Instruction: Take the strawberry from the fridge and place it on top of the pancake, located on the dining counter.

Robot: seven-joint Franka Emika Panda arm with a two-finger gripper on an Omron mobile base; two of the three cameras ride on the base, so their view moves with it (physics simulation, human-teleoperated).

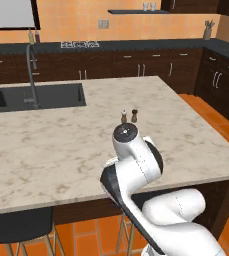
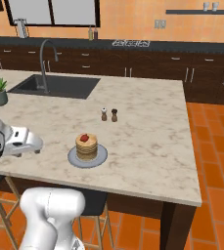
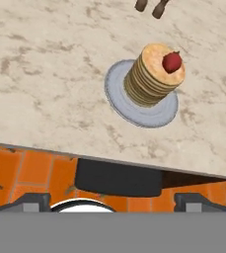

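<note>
- Beige marble tabletop (image 2: 147, 141) of the dining island carries a grey plate (image 2: 100, 158) with a pancake stack (image 3: 151, 79).
- Strawberry (image 3: 171, 62) rests on the stack, upper right of the hand view, well apart from the jaws (image 3: 112, 200).
- Jaws stand wide, empty, over the tabletop's edge above a dark stool (image 3: 119, 177).
- Arm is folded at lower left of the right base view.
- Strawberry: small, dark red, roundish.

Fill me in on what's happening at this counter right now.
The strawberry sits on top of the pancake stack, which rests on a grey plate on the dining counter. The robot's gripper is open and holds nothing, hanging off the counter's edge above a stool. Two small shakers stand beyond the plate. The placing looks done.
</note>
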